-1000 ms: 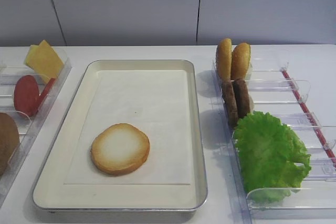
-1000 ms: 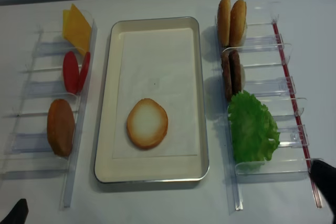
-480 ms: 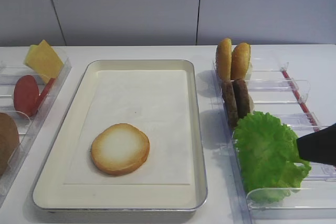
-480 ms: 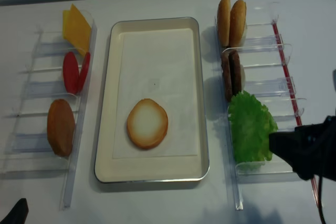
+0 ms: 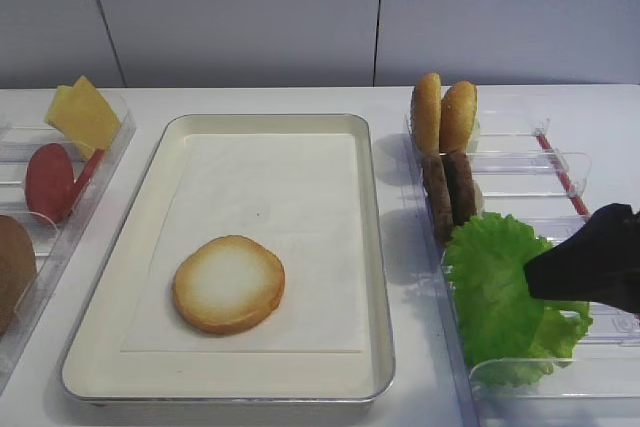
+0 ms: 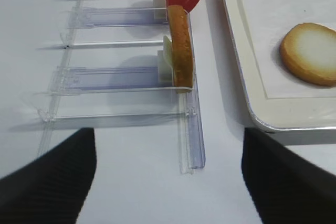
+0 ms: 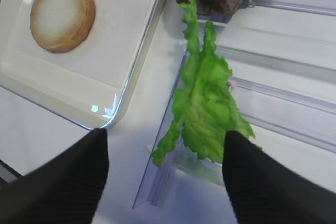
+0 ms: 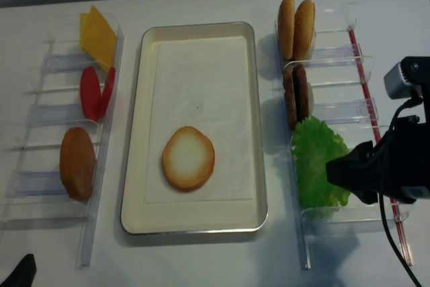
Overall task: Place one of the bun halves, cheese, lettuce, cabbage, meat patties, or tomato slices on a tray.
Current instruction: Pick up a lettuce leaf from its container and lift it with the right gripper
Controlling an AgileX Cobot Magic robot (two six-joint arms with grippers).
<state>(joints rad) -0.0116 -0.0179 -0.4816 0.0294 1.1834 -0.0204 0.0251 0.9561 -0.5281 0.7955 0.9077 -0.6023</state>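
One bun half (image 5: 229,283) lies cut face up on the cream tray (image 5: 380,277). The lettuce (image 5: 495,287) stands in the right rack. My right gripper (image 7: 165,136) is open and hangs over the lettuce's near end (image 7: 207,108), one finger on each side, not touching it. It reaches in from the right in the high view (image 8: 344,173). More bun halves (image 5: 443,112) and the meat patties (image 5: 449,187) stand further back. Cheese (image 5: 85,112) and tomato slices (image 5: 52,179) sit in the left rack. My left gripper (image 6: 168,135) is open over bare table.
Clear plastic racks (image 8: 336,119) (image 8: 47,146) flank the tray on both sides. The right rack has a red strip (image 8: 366,78) along its outer rail. Another brown bun (image 8: 77,163) stands in the left rack. A wall closes off the back.
My right gripper came into view from the right and moved left until it reached the lettuce, staying open. The left gripper and the food have not moved.
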